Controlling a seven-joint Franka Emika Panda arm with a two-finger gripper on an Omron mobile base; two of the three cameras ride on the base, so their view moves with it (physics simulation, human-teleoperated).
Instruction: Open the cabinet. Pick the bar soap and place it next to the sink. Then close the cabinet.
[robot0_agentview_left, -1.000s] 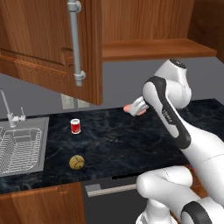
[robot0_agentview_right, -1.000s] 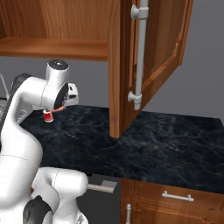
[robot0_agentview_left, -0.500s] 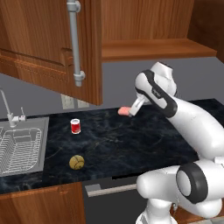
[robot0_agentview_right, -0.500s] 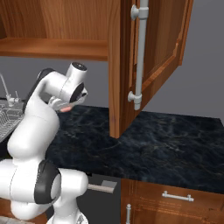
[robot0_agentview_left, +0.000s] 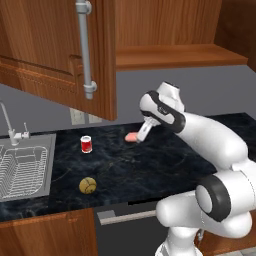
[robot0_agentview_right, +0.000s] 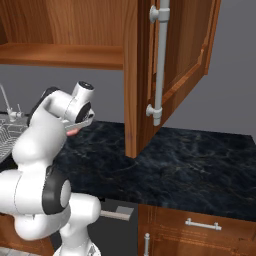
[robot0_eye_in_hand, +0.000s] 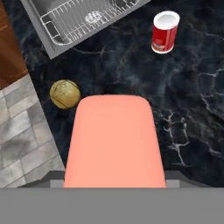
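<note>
The cabinet (robot0_agentview_left: 60, 50) hangs above the counter with both doors swung open, its right door (robot0_agentview_right: 175, 55) standing out over the worktop. My gripper (robot0_agentview_left: 138, 135) is shut on the bar soap (robot0_agentview_left: 131, 136), a salmon-pink block held a little above the dark counter, right of the red can (robot0_agentview_left: 86, 144). In the hand view the bar soap (robot0_eye_in_hand: 114, 140) covers my fingertips. The sink (robot0_agentview_left: 50, 145) with its wire rack lies at the far left, well apart from the soap; in the hand view the sink (robot0_eye_in_hand: 52, 41) is at the top.
A yellow-brown ball (robot0_agentview_left: 87, 185) rests near the counter's front edge, in front of the can. The open left door's lower edge (robot0_agentview_left: 100, 112) hangs just left of my hand. A thin faucet (robot0_agentview_left: 9, 125) stands behind the basin.
The arm has swung left and down, carrying the soap from right of mid-counter toward the can. The can, ball and doors have not moved.
</note>
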